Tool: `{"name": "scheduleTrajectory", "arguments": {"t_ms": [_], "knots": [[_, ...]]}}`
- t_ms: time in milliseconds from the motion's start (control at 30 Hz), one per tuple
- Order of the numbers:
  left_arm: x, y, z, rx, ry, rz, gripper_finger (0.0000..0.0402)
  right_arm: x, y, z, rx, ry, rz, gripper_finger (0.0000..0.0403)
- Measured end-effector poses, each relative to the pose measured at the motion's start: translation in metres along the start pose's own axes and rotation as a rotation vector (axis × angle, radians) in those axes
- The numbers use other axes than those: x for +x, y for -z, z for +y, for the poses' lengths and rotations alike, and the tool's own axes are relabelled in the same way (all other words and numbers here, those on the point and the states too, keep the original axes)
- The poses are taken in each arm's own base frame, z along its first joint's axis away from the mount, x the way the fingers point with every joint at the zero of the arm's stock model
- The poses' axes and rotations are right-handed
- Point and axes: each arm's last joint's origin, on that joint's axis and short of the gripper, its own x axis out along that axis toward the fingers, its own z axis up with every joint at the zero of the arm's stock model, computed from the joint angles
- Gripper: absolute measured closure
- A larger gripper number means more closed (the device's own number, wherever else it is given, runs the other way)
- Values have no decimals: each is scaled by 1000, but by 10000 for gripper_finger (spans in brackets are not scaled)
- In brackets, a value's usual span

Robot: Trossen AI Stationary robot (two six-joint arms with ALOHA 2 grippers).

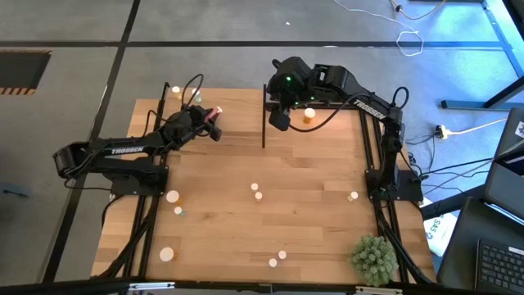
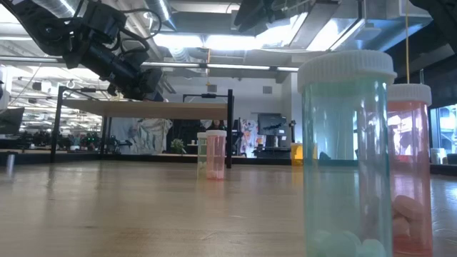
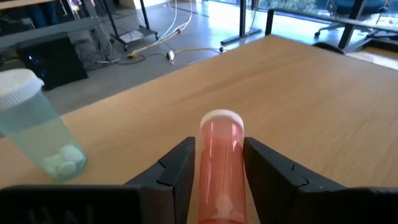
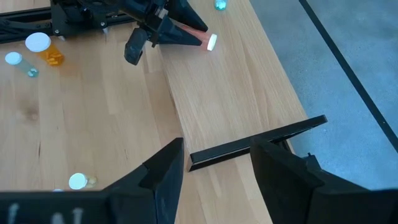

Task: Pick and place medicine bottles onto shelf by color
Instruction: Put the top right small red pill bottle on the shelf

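My left gripper (image 1: 212, 125) is over the left part of the wooden shelf (image 1: 237, 131) and is shut on a reddish bottle with a white cap (image 3: 220, 163), which also shows in the right wrist view (image 4: 196, 36). A pale green bottle (image 3: 37, 134) stands upright on the shelf beside it. My right gripper (image 1: 280, 120) is open and empty above the shelf, by a black post (image 1: 264, 115); the post (image 4: 258, 146) shows between its fingers in the right wrist view. An orange bottle (image 1: 309, 115) stands on the tabletop next to it. My left gripper pinches the reddish bottle's body (image 3: 219, 186) between its two fingers, which lie along the two sides of the body. The white cap (image 3: 220, 117) points away from the gripper. The bottle lies nearly level above the shelf top; whether it touches the wood, I cannot tell.
Several small bottles stand scattered on the tabletop, among them a pair at the middle (image 1: 257, 192), one at the right (image 1: 354, 197) and two by the near edge (image 1: 277, 259). A spiky green plant ball (image 1: 374, 258) sits at the near right corner. One more bottle stands at the shelf's far left.
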Motion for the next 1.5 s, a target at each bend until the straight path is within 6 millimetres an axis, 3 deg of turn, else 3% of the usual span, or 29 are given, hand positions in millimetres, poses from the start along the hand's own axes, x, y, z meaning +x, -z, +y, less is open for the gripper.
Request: {"name": "scheduleTrajectory", "arguments": {"t_ms": [633,1100,1300,1500], "knots": [[1,-6,-2,91,63,-26,270,0,0,0,5,0,0,216],[3,-56,-6,103,61,-125,270,0,0,0,-46,0,0,216],[-7,-84,-3,146,68,5,270,0,0,2,-176,-57,-9,216],[-33,-113,4,183,92,175,270,4,-8,3,-287,-105,-92,216]]}}
